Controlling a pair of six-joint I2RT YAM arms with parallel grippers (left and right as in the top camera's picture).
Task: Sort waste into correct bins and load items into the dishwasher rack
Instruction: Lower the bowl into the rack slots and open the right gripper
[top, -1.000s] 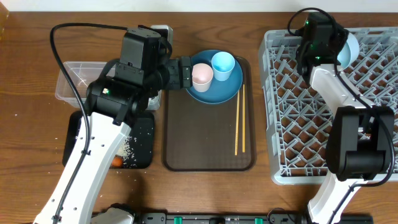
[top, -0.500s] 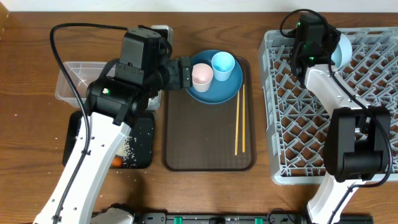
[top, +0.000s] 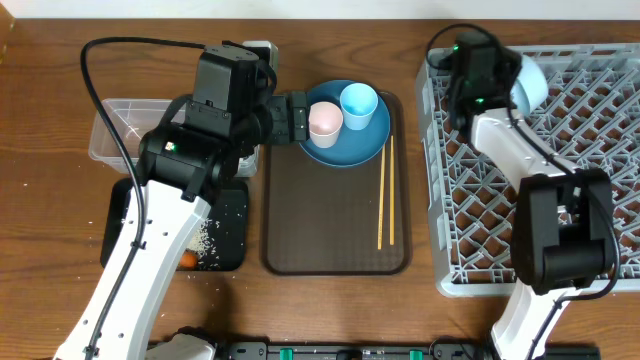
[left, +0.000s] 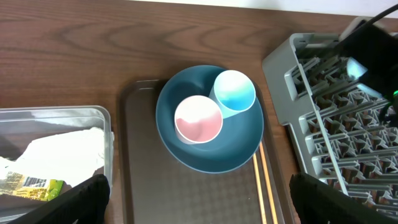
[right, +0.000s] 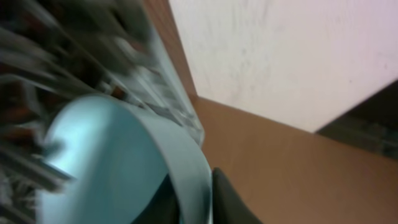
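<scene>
My right gripper (right: 202, 186) is shut on the rim of the light-blue bowl (right: 106, 162), one finger on each side; the bowl (top: 528, 85) is tilted on edge over the far-left part of the grey dishwasher rack (top: 600, 200). My left gripper (left: 208, 211) hangs open above the brown tray, holding nothing. In front of it, the dark-blue plate (left: 211, 149) carries the white-pink cup (left: 198, 119) and the light-blue cup (left: 234, 91). The chopsticks (top: 384, 195) lie on the tray's right side. Wrappers (left: 37, 180) lie in the clear tub (left: 56, 115).
The brown tray (top: 320, 220) sits between the bins and the rack. The black tray (top: 230, 225) holds rice-like crumbs (top: 208, 240) and an orange piece (top: 188, 260), partly under my left arm. A few crumbs dot the table at the left.
My right arm has swung left along the rack's far edge, carrying the light-blue bowl with it. The left arm and the things on the brown tray have not moved.
</scene>
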